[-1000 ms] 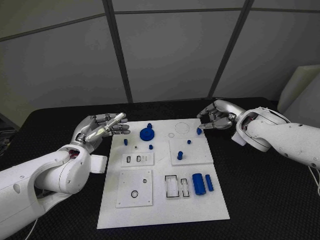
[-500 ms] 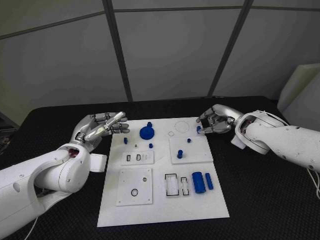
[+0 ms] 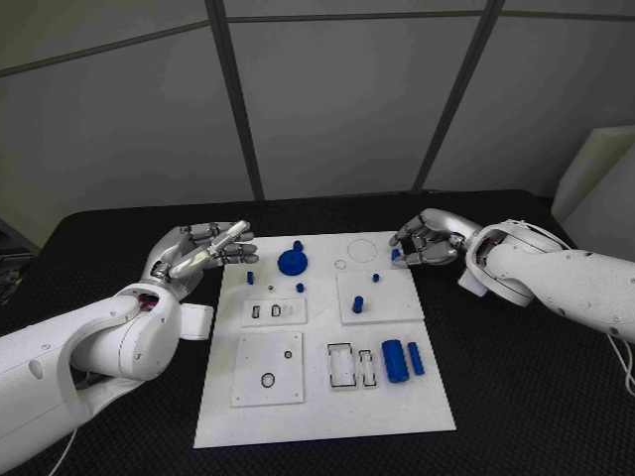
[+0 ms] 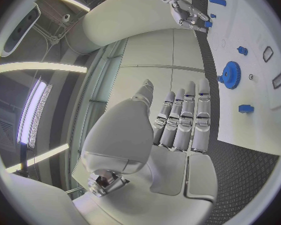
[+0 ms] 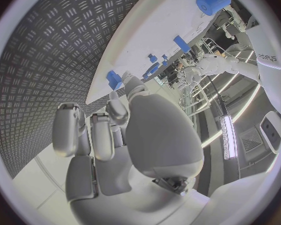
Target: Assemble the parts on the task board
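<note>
The white task board (image 3: 322, 357) lies in the middle of the black table (image 3: 547, 397), its long side running from near to far. On its far part sits a blue gear (image 3: 292, 263) with a small blue peg (image 3: 298, 245) just beyond it, and a thin ring outline (image 3: 362, 251) to the right. Small blue pegs (image 3: 299, 290) stand nearer, and one taller blue peg (image 3: 358, 308) stands on a raised square plate (image 3: 376, 297) right of centre. At the near right lie a thick blue cylinder (image 3: 394, 363) and a slim blue pin (image 3: 415, 362), side by side, next to a rectangular slot (image 3: 340, 368).

The left hand (image 3: 200, 254) hovers at the board's far left corner, just off its edge; its fingers (image 4: 184, 119) are stretched out straight and close together, holding nothing.

The right hand (image 3: 428, 239) is at the board's far right corner, fingers curled in over a small blue part (image 3: 397, 258) at the edge. Its fingertips are touching or almost touching that part; whether they actually grip it I cannot tell
</note>
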